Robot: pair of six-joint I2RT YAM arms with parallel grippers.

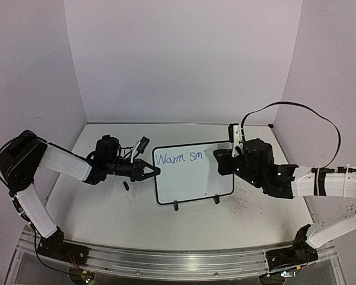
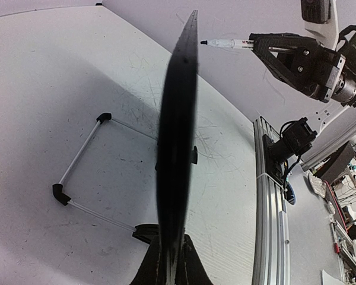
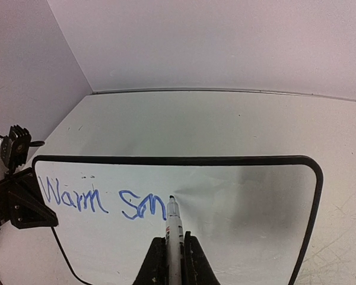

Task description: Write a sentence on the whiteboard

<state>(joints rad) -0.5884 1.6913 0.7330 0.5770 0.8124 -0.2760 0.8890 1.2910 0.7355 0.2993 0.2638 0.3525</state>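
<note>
On a scuffed table [image 1: 118, 219], the left gripper [image 1: 148, 172] clamps the seemingly light, stiff whiteboard [image 1: 193, 181] by its edge as the right gripper [image 1: 221, 159], clenched on a marker [image 3: 174, 222], leaves the sentence [image 3: 101, 202] at "Warm sm".

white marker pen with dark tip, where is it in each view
Top external: white marker pen just right of centre.
Left wrist: marker at upper right, tip pointing left.
Right wrist: marker at bottom centre, tip by the blue writing.
Shared landmark: black-framed white whiteboard, edge-on in the left wrist view.
</note>
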